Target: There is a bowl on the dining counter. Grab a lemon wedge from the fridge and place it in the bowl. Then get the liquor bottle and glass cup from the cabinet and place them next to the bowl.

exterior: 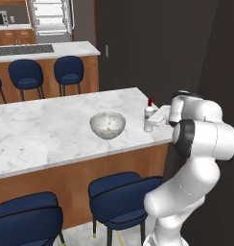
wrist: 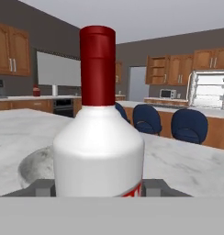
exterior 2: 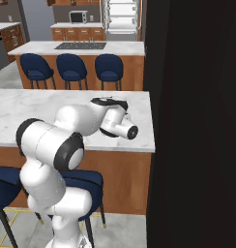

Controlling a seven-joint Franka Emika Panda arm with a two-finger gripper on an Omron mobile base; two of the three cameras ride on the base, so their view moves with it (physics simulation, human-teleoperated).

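Base views flank arm; share dining counter (exterior: 52, 129).

You have open marble on the dining counter (exterior: 47, 129) left of the bowl (exterior: 108, 125). Near the right corner it is tight: the liquor bottle (exterior: 149, 115) stands just beside the bowl, and a dark wall (exterior: 152, 43) closes that end.

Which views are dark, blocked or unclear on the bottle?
Right base view: a near-black wall fills the right side, and the arm hides the bottle. Left base view: even light, liquor bottle small but sharp beside the bowl, its right side partly behind the hand. Hand view: bottle looms close, crisp, no glare, hiding much of the dining counter.
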